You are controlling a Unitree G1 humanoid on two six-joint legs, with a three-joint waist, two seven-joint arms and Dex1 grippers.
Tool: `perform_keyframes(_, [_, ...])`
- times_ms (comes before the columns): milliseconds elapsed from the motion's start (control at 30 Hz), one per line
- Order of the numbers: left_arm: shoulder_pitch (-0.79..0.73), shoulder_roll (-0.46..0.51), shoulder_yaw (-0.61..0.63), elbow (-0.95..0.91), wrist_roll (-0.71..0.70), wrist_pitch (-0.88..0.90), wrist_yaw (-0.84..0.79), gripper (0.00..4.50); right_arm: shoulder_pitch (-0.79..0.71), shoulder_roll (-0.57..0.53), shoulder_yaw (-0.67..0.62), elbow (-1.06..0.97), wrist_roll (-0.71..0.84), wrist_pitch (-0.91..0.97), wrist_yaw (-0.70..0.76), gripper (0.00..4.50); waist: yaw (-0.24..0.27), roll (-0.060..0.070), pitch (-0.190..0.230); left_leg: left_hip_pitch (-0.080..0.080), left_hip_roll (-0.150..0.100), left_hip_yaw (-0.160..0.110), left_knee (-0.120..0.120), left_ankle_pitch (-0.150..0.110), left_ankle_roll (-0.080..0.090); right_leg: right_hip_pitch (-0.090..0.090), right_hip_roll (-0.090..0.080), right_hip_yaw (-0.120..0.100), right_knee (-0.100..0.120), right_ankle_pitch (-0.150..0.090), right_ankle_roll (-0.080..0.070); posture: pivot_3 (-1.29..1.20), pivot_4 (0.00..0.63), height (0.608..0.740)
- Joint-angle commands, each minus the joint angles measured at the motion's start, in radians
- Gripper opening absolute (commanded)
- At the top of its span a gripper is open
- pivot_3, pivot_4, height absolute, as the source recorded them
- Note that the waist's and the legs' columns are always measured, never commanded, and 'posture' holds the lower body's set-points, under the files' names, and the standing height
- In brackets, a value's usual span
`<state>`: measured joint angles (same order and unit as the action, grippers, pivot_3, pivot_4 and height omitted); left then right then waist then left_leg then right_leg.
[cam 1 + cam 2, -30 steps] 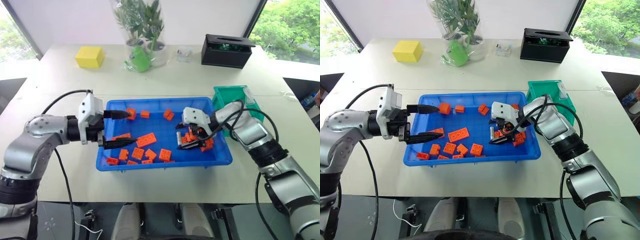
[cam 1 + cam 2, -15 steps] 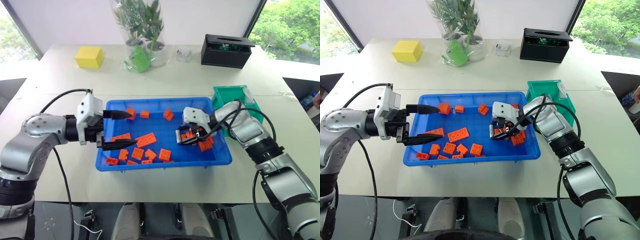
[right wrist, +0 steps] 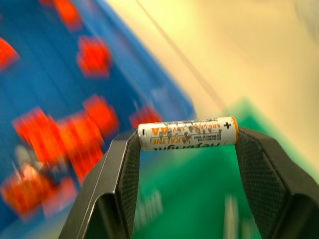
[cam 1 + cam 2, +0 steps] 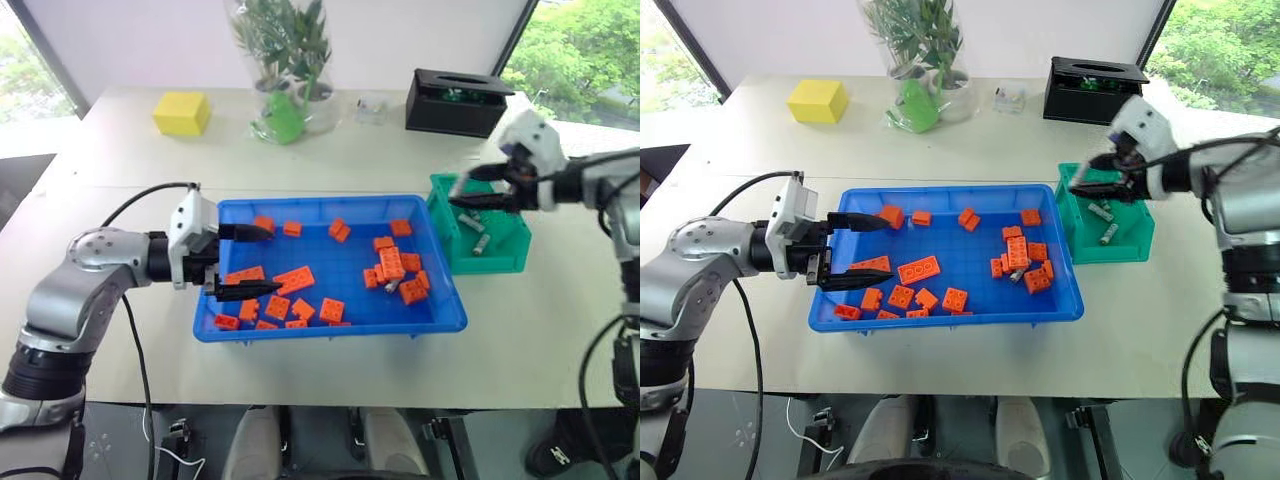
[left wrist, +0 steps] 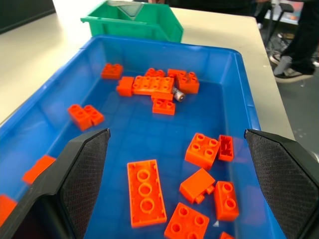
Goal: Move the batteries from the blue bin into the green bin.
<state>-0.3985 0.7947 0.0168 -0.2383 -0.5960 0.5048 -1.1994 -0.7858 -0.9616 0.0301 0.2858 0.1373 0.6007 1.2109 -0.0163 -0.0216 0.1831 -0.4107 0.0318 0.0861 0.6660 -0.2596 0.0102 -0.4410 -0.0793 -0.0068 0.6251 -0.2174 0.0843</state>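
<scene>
Over on my left, my left tool [image 4: 243,262] hovers with its fingers spread wide and empty above the left part of the blue bin [image 4: 330,322], pointing across it toward the right. Scattered below it in that bin are orange bricks [image 4: 293,280], and more of them sit bunched near the right wall. One battery [image 5: 178,94] lies tucked against that bunch of bricks, still in the blue bin. Just beside the blue bin's right end stands the green bin [image 4: 500,262] on the worktop [image 4: 130,180], and three batteries [image 4: 479,246] already lie inside it. My right tool [image 4: 1092,173] hangs above the green bin, and it holds a battery [image 3: 188,133] lengthwise between its two fingertips, one end against each. Behind, at the far edge of the worktop, I see a yellow block [image 4: 181,112], a potted plant [image 4: 287,60] and a black box [image 4: 459,102].
</scene>
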Motion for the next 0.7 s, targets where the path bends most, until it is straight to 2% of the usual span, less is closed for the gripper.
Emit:
perform_keyframes(33, [-0.033,-0.007,-0.003,0.009,0.010,-0.031,-0.017,4.50,0.036,-0.046,-0.053,0.022,-0.008,-0.037,-0.038,2.22,-0.006,0.000,0.000,0.000,0.000,0.000,0.000,0.000,0.000,0.000,0.000,0.000,0.000,0.000,0.000,0.00,0.150,0.736])
perform_keyframes(67, [-0.040,-0.010,-0.006,0.014,0.012,-0.032,-0.018,4.50,0.046,-0.050,-0.060,0.030,-0.005,-0.030,-0.048,2.22,-0.006,0.000,0.000,0.001,0.000,0.000,0.000,0.000,0.000,0.000,0.001,0.001,0.001,0.000,0.000,0.00,0.150,0.736])
perform_keyframes(133, [-0.051,-0.017,-0.012,0.023,0.016,-0.036,-0.023,4.50,0.065,-0.050,-0.068,0.036,-0.002,-0.033,-0.077,3.28,-0.006,0.000,0.000,0.001,0.000,0.000,0.000,0.000,0.000,0.000,0.001,0.001,0.002,0.000,0.000,0.00,0.150,0.736])
perform_keyframes(167, [-0.056,-0.018,-0.014,0.027,0.017,-0.037,-0.026,4.50,0.067,-0.049,-0.068,0.036,-0.001,-0.034,-0.085,3.57,-0.005,0.000,0.000,0.001,0.000,0.000,0.000,0.000,0.000,-0.001,0.001,0.001,0.002,0.000,0.000,0.00,0.150,0.736])
perform_keyframes(233, [-0.064,-0.021,-0.016,0.034,0.020,-0.038,-0.031,4.50,0.063,-0.046,-0.066,0.004,0.008,-0.030,-0.088,4.49,-0.003,0.000,0.000,0.001,0.000,0.000,0.000,0.000,0.000,-0.001,0.001,0.001,0.002,0.000,0.000,0.00,0.150,0.736])
perform_keyframes(367, [-0.072,-0.023,-0.017,0.041,0.023,-0.039,-0.035,4.50,0.045,-0.037,-0.070,-0.084,0.060,0.028,-0.071,4.49,0.000,0.000,0.000,0.001,0.000,-0.001,0.000,0.000,0.000,-0.001,0.001,0.001,0.002,0.000,0.001,0.00,0.150,0.736])
perform_keyframes(533, [-0.069,-0.026,-0.016,0.032,0.020,-0.035,-0.026,4.50,0.110,-0.015,-0.065,-0.427,0.234,0.286,-0.056,4.49,0.002,0.000,0.000,0.001,0.001,-0.002,0.000,0.000,0.000,-0.001,0.001,0.001,0.003,0.000,0.001,0.00,0.150,0.736])
perform_keyframes(700, [-0.067,-0.029,-0.013,0.030,0.019,-0.034,-0.019,4.50,0.179,0.020,-0.008,-0.584,0.260,0.331,-0.120,4.49,0.007,0.000,0.000,0.000,0.000,-0.004,0.001,0.000,0.000,0.000,0.000,0.000,0.002,0.000,0.000,0.00,0.150,0.736])
